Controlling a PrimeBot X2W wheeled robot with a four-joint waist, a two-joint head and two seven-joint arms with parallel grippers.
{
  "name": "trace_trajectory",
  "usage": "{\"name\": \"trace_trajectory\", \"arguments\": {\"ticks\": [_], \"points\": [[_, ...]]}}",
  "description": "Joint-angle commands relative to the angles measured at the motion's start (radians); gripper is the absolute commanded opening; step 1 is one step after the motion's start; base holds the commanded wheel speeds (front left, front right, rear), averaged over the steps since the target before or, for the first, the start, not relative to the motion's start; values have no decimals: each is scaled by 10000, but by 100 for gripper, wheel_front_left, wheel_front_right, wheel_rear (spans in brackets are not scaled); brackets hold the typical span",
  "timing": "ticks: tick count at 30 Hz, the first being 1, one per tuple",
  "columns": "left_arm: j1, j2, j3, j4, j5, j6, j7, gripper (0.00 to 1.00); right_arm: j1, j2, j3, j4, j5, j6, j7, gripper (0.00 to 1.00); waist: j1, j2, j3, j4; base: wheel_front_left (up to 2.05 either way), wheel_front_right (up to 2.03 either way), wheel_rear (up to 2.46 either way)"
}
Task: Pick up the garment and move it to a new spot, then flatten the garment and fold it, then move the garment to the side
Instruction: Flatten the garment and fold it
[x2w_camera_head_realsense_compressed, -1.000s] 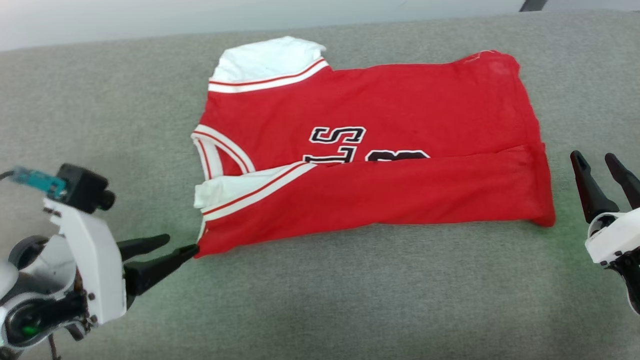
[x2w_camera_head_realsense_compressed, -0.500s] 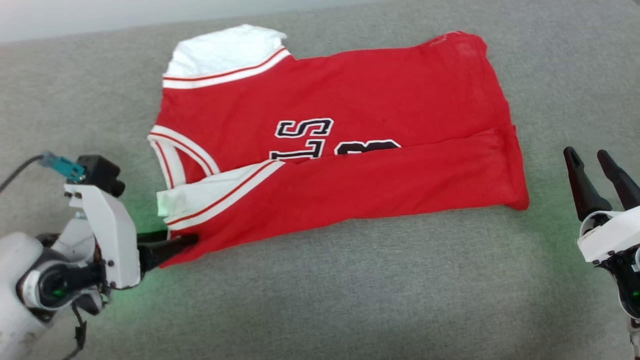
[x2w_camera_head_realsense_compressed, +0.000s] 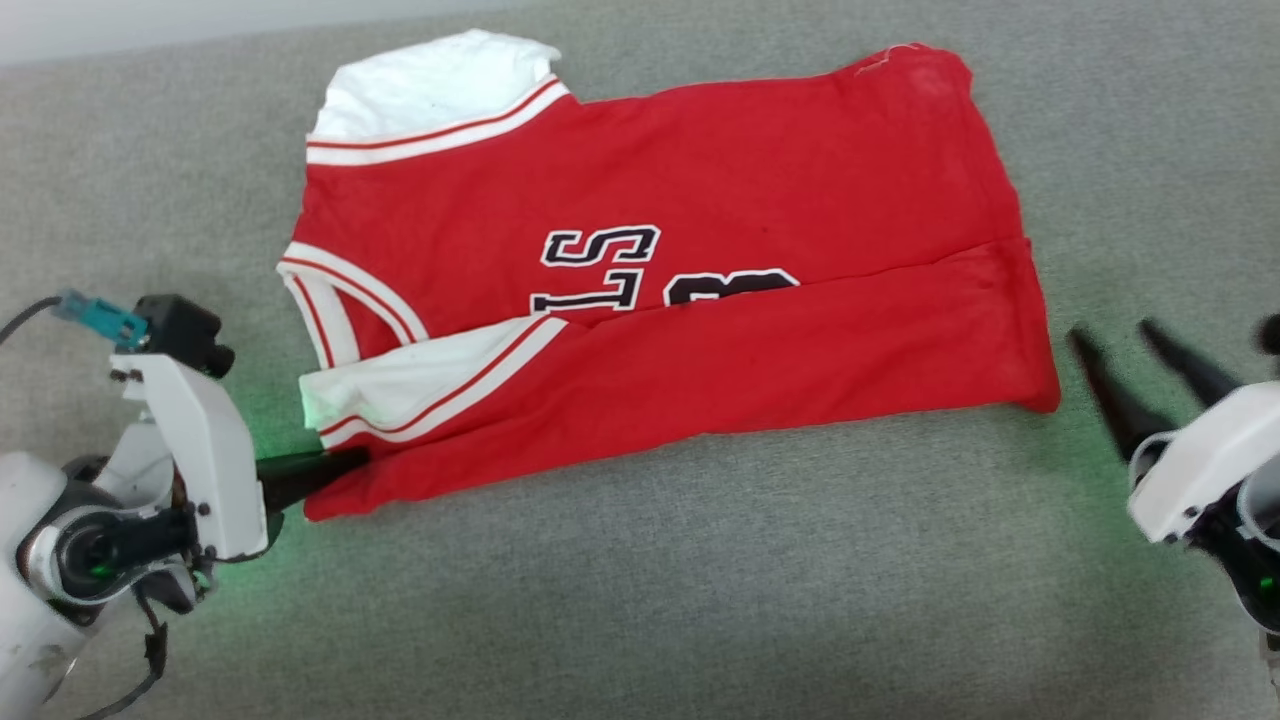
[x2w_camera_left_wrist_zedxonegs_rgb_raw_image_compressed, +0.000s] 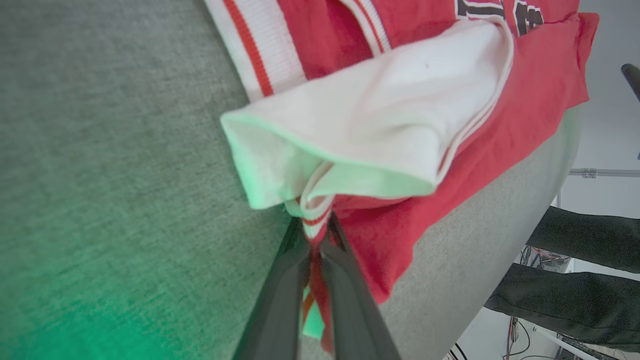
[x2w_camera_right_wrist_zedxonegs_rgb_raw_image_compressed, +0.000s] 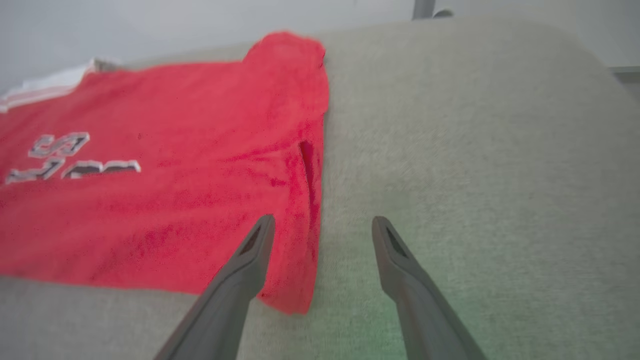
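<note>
From the head camera I see the red soft-fabric T-shirt (x2w_camera_head_realsense_compressed: 700, 200), with white short sleeves and striped trim, lying on the grey woven surface (x2w_camera_head_realsense_compressed: 700, 600). Its collar points to my left and its near edge is folded over the black-and-white lettering. My left gripper (x2w_camera_head_realsense_compressed: 352, 460) pinches the near left corner. My right gripper (x2w_camera_head_realsense_compressed: 1112, 332) is spread just beside the hem corner, apart from it.

On the left wrist, the fingers (x2w_camera_left_wrist_zedxonegs_rgb_raw_image_compressed: 285, 280) are pressed together on striped trim, and the white sleeve (x2w_camera_left_wrist_zedxonegs_rgb_raw_image_compressed: 400, 115) droops over their tips. Beyond the surface edge are dark shapes (x2w_camera_left_wrist_zedxonegs_rgb_raw_image_compressed: 575, 240) I cannot identify.

The right wrist view is blurred. The spread gripper (x2w_camera_right_wrist_zedxonegs_rgb_raw_image_compressed: 322, 222) is beside the hem (x2w_camera_right_wrist_zedxonegs_rgb_raw_image_compressed: 300, 280), one finger seen against red cloth and the other against bare surface (x2w_camera_right_wrist_zedxonegs_rgb_raw_image_compressed: 475, 175).
</note>
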Motion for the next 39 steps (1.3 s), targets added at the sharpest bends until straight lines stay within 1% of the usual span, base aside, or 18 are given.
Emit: {"name": "trace_trajectory", "arguments": {"ticks": [1, 4, 7, 11, 14, 15, 16, 17, 18, 22, 26, 32, 37, 39], "points": [[74, -317, -215, 1, 154, -14, -8, 0, -212, -381, 521, -67, -63, -16, 927, 100, 0, -1, 98, 124, 0, 0, 0], [-77, -373, -219, -87, 339, -49, -92, 0, -469, -1026, 1358, -231, -48, -18, 2632, 100, 0, -1, 229, 240, 0, 0, 0], [-208, -443, -231, -211, 495, -95, -153, 0, -908, -1374, 1703, -408, 98, -16, 3745, 100, 0, -1, 391, 374, 0, 0, 0], [-381, -635, -162, -383, 621, -184, -367, 0, -1320, -1522, 2088, -141, -19, -16, 4744, 100, 0, -1, 625, 583, 0, 0, 0], [-459, -771, -192, -413, 733, -234, -474, 0, -1479, -1406, 2302, 231, -52, -16, 5041, 100, 0, -1, 742, 749, 0, 0, 0], [-485, -802, -199, -406, 788, -257, -520, 0, -1479, -1363, 2381, 314, -80, -16, 5064, 87, 0, -1, 761, 802, 0, 0, 0], [-523, -842, -201, -430, 859, -285, -605, 0, -1458, -1345, 2468, 370, -27, -15, 5098, 47, 0, -1, 776, 851, 0, 0, 0], [-542, -877, -158, -441, 889, -298, -740, 0, -1443, -1353, 2566, 383, 60, -13, 5120, 29, 0, -1, 781, 888, 0, 0, 0], [-550, -905, -115, -454, 896, -309, -839, 0, -1415, -1346, 2561, 406, 136, -13, 5079, 0, 0, -1, 776, 924, 0, 0, 0], [-506, -890, -77, -552, 991, -361, -1093, 0, -1252, -1527, 2357, 387, 203, -15, 4797, 0, 0, -1, 686, 1023, 0, 0, 0], [-210, -623, 66, -846, 1045, -418, -1582, 0, -1048, -1828, 1931, 244, 261, -18, 4417, 0, 0, -1, 461, 1078, 0, 0, 0], [645, 4, 118, -1614, 1022, -429, -2294, 0, -556, -2073, 1639, -68, 458, -18, 4399, 0, 0, -1, 102, 1127, 0, 0, 0], [1453, 513, 90, -2443, 941, -433, -2764, 0, 64, -2334, 1649, -498, 731, -18, 4618, 0, 0, -1, -156, 1178, 0, 0, 0], [1781, 709, 102, -2815, 893, -335, -2962, 0, 334, -2444, 1534, -632, 853, -18, 4692, 0, 0, -1, -215, 1203, 0, 0, 0]]}}
